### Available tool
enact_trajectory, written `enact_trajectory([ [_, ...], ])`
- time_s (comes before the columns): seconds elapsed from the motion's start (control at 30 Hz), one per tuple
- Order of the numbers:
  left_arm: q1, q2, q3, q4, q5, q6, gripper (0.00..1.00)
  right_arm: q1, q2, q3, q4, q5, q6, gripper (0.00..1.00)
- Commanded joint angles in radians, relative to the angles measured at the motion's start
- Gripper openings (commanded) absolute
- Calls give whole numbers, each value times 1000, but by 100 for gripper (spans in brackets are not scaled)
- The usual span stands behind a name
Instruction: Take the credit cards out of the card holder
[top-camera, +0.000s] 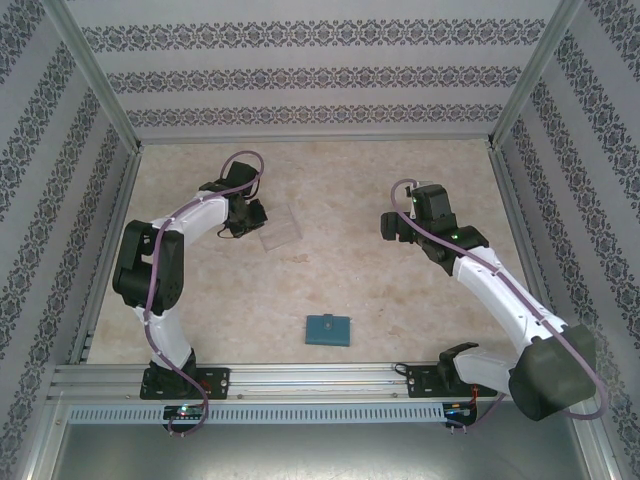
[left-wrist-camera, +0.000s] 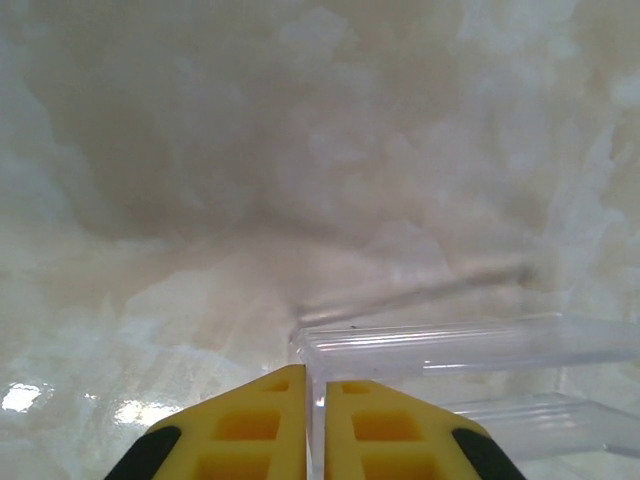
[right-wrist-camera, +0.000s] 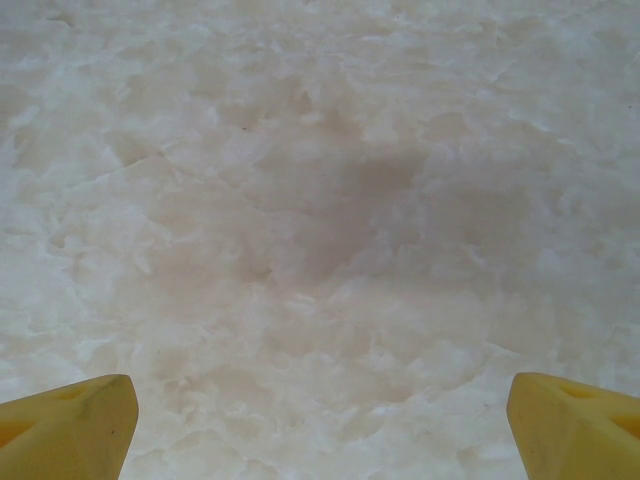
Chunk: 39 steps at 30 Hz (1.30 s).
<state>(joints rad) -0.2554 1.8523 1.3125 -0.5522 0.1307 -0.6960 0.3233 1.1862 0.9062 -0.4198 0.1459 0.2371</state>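
Yellow left gripper (left-wrist-camera: 313, 378) pinches thin-walled clear plastic tray (left-wrist-camera: 450, 345); right gripper (right-wrist-camera: 320, 400) gapes over marbled tabletop (right-wrist-camera: 320, 200).

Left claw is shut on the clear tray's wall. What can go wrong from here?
1. The left claw pinches only a thin wall near a corner of the clear tray; slick plastic may slip or swing if lifted.
2. The card holder lies closed near the table's front edge, well away from that claw; dragging the tray toward it could knock it.

Bright diffuse light; highlights on clear tray (left-wrist-camera: 450, 342); sharp.
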Motion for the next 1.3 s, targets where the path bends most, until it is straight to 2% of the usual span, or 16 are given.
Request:
enact_trajectory([
  [0.0, -14, 17, 59, -59, 1, 43, 8, 2, -17, 30, -27, 28, -9, 95],
  [0.17, -34, 54, 152, -133, -8, 112, 5, 3, -19, 30, -28, 27, -3, 95],
  [0.43, -118, 177, 377, -288, -83, 192, 3, 4, -17, 28, -34, 30, 11, 95],
  [0.53, -155, 243, 477, -354, -121, 203, 3, 6, -17, 26, -39, 32, 16, 95],
  [0.83, -212, 386, 674, -428, -138, 178, 3, 8, -22, 19, -46, 34, 31, 95],
  [1.27, -217, 446, 717, -432, -124, 151, 5, 11, -27, 11, -60, 38, 31, 95],
])
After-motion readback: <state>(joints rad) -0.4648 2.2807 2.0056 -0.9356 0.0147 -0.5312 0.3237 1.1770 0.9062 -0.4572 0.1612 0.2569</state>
